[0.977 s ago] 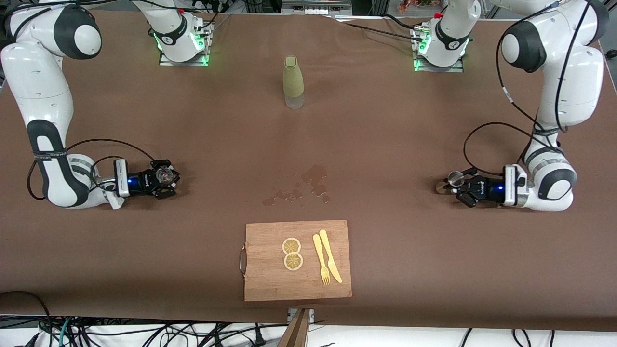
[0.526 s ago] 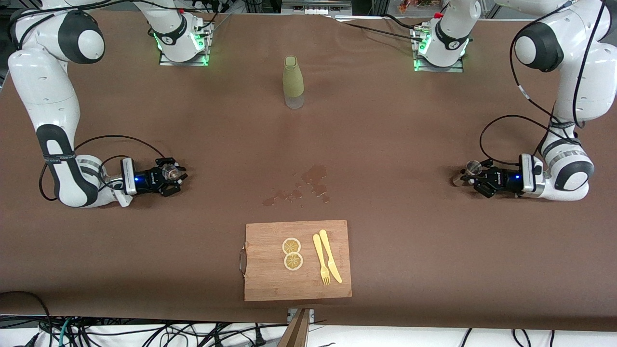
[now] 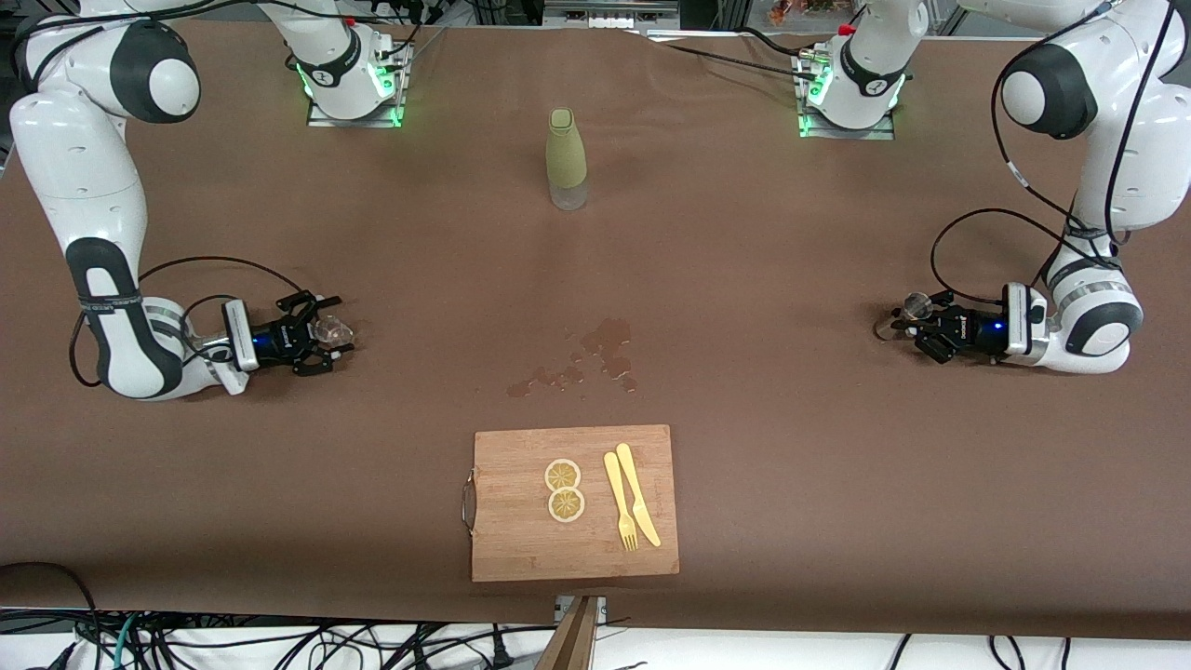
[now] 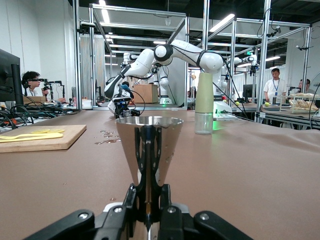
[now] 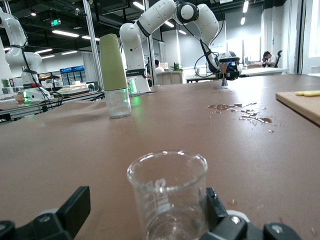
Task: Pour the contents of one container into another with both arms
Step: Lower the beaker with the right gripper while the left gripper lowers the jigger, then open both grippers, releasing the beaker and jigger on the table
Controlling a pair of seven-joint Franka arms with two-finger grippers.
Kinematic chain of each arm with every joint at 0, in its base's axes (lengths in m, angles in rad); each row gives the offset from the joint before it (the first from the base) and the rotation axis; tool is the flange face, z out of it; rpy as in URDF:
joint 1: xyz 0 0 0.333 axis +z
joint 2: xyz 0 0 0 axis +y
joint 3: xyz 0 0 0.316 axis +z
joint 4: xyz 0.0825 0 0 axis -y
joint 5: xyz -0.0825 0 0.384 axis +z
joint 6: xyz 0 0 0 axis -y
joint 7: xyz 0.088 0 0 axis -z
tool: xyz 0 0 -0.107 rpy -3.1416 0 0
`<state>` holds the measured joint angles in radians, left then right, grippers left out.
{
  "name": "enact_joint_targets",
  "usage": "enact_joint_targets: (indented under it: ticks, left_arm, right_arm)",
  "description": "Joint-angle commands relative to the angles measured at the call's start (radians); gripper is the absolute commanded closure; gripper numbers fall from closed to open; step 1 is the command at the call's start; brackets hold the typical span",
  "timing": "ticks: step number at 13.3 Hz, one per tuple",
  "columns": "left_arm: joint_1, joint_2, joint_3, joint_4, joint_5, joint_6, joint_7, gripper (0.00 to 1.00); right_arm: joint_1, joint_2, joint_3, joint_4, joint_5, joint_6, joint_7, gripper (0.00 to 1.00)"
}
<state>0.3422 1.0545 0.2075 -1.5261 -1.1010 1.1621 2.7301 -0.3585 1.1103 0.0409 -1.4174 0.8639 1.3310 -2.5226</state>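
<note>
While the glass cup stands on the table toward the right arm's end from the spill, the right gripper straddles it, fingers released. Toward the left arm's end from the spill, the left gripper clenches the jigger.

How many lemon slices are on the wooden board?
2. Both lemon slices lie on the cutting board, side by side beside the yellow fork: one farther from the front camera, one nearer.
</note>
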Motion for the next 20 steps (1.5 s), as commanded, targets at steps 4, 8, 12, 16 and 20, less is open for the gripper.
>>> enact_joint_targets:
  ticks: [4, 8, 12, 16, 20]
  left_arm:
    - [0.008, 0.021, 0.001, -0.009, 0.032, 0.014, 0.105, 1.00]
    - [0.006, 0.035, 0.007, 0.003, 0.033, 0.034, 0.082, 0.51]
    - [0.004, 0.015, 0.039, 0.072, 0.035, 0.039, -0.100, 0.00]
    - [-0.011, -0.054, 0.050, 0.142, 0.134, 0.053, -0.453, 0.00]
    - [-0.057, -0.168, 0.070, 0.149, 0.220, 0.074, -0.887, 0.00]
  right_arm:
    - [-0.020, -0.060, -0.048, 0.072, -0.075, -0.100, 0.184, 0.00]
    - [-0.017, -0.066, -0.058, 0.095, -0.083, -0.111, 0.276, 0.00]
    - [-0.010, -0.211, -0.073, 0.095, -0.163, -0.079, 0.578, 0.00]
    - [-0.002, -0.361, -0.078, 0.095, -0.270, -0.035, 0.937, 0.00]
    - [0.067, -0.518, -0.075, 0.095, -0.451, 0.016, 1.278, 0.00]
